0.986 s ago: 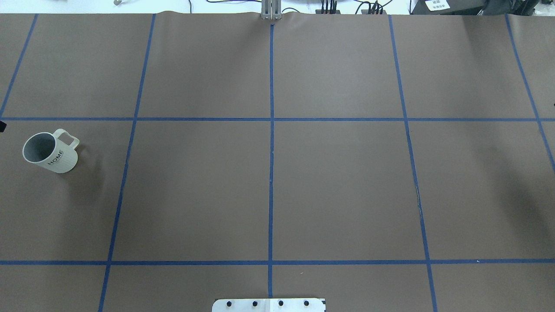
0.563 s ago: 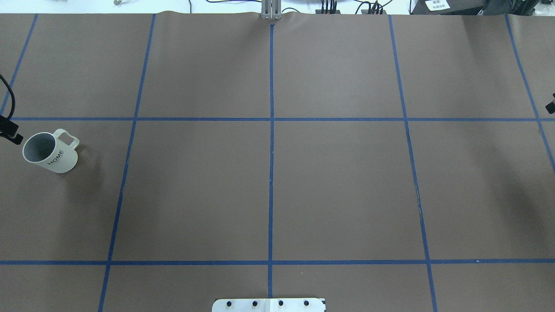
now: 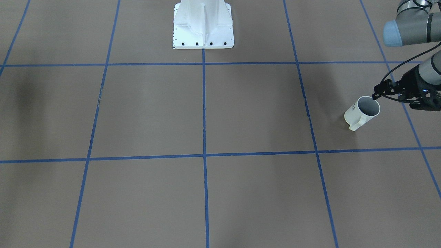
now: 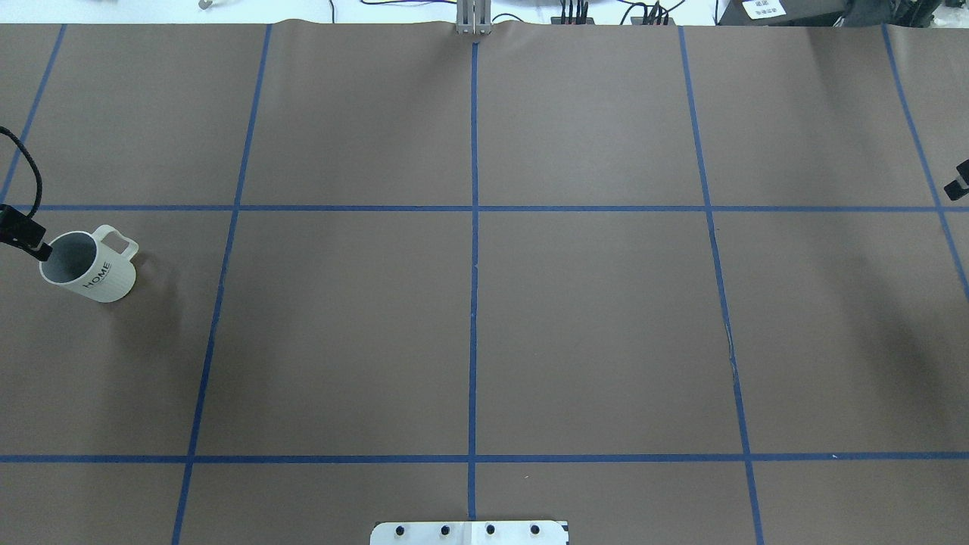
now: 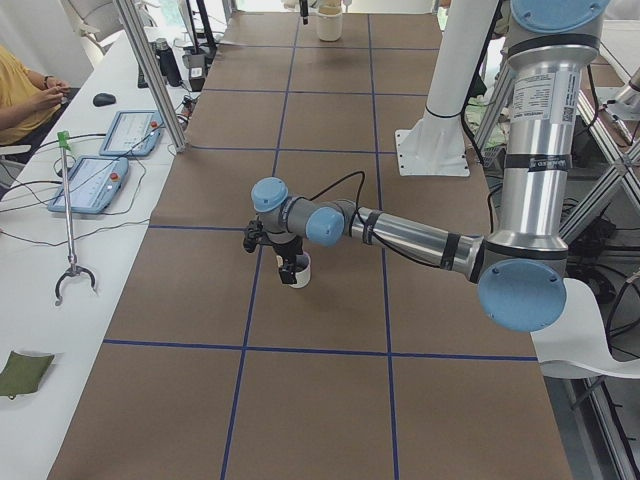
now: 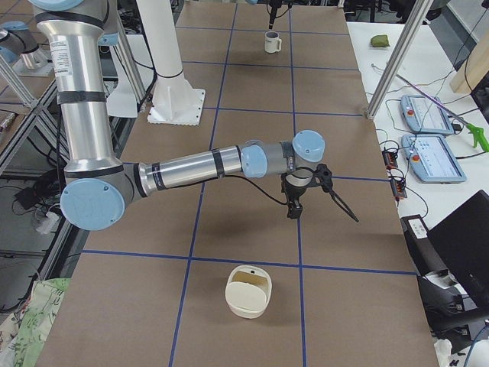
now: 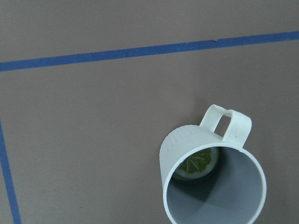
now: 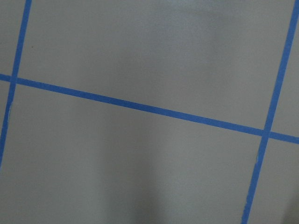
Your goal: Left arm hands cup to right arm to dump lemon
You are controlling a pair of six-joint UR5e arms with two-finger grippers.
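My left gripper [image 3: 379, 91] hovers right beside the cup [image 7: 187, 144], upright just below me with the lemon [image 7: 196, 163] in its bottom. Whether my jaws are apart, I cannot tell. I judge this the reach, so next comes lowering and clamping the wall. The right gripper [image 4: 958, 182] is far across, its jaws unclear too.

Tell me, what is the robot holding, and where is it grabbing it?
Nothing, it seems. The left gripper hangs at the rim of the cup; the right gripper carries nothing.

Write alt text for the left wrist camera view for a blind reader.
A cream-white cup stands on the brown table, seen from above, with a yellow-green lemon slice lying inside it. Its squared handle is toward the picture's top; blue tape lines cross the table.
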